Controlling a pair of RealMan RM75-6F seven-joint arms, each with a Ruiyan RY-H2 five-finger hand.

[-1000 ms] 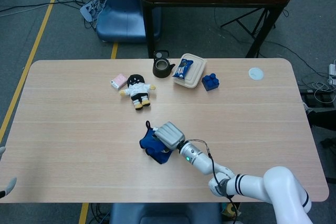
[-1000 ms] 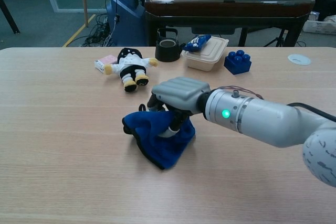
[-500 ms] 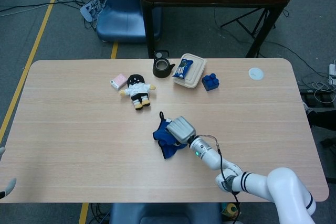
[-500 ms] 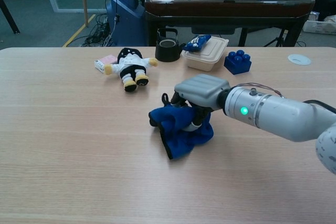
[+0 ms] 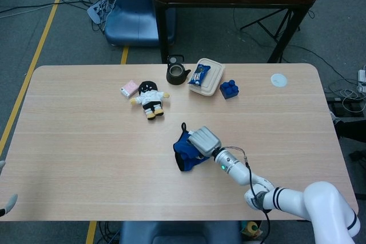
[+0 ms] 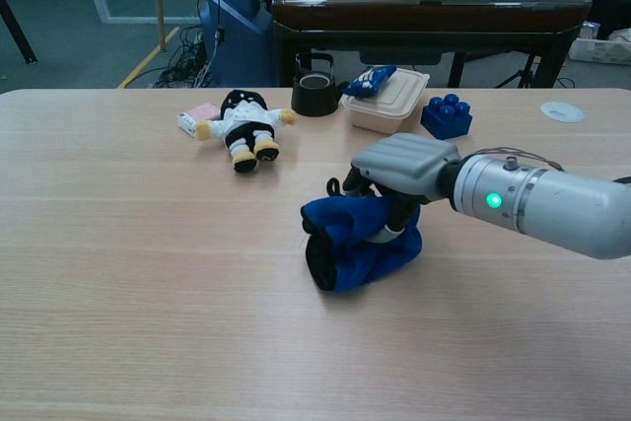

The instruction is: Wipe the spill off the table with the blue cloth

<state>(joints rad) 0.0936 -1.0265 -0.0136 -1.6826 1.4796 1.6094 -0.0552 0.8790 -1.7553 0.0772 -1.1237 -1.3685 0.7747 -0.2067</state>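
Fingers [image 6: 378, 227] of the right hand [image 6: 402, 167]: curled down into the blue cloth [image 6: 355, 244], holding it bunched against the desk [image 5: 86, 141] near centre. Left hand [image 5: 7, 204]: only a sliver shows at the near left edge; state cannot be told.

Takeaway box [image 5: 207, 78]: closed, a blue snack packet [image 5: 199, 73] on it. Black teapot [image 5: 176, 74]: just left of the box.

Since a second ago, hand and cloth have slid rightward.

Open desk lies left and right of the cloth.
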